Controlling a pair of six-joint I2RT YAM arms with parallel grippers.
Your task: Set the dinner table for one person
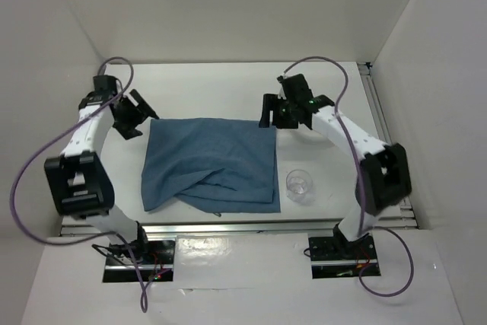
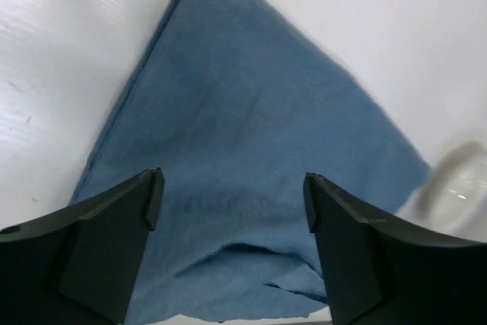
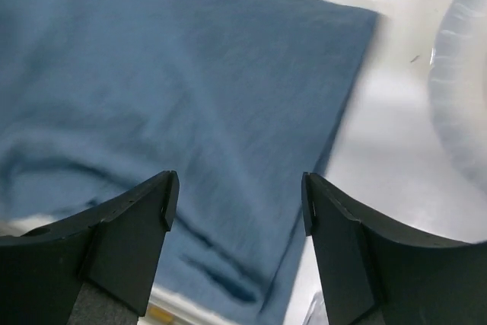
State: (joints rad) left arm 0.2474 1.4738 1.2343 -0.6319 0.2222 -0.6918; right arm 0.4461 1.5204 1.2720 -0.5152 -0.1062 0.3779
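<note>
The white worktop (image 1: pixel 217 85) spreads beneath both arms, carrying a blue cloth placemat (image 1: pixel 209 161), rumpled along its near edge, and a clear glass (image 1: pixel 299 185) just beside the cloth's right side. The left hand (image 2: pixel 232 192) hovers released over the cloth's far-left corner. The right hand (image 3: pixel 236 199) is likewise released at the far-right corner.

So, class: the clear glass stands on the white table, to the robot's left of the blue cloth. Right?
No. The clear glass stands on the white table, to the robot's right of the blue cloth; the top view shows it.
</note>
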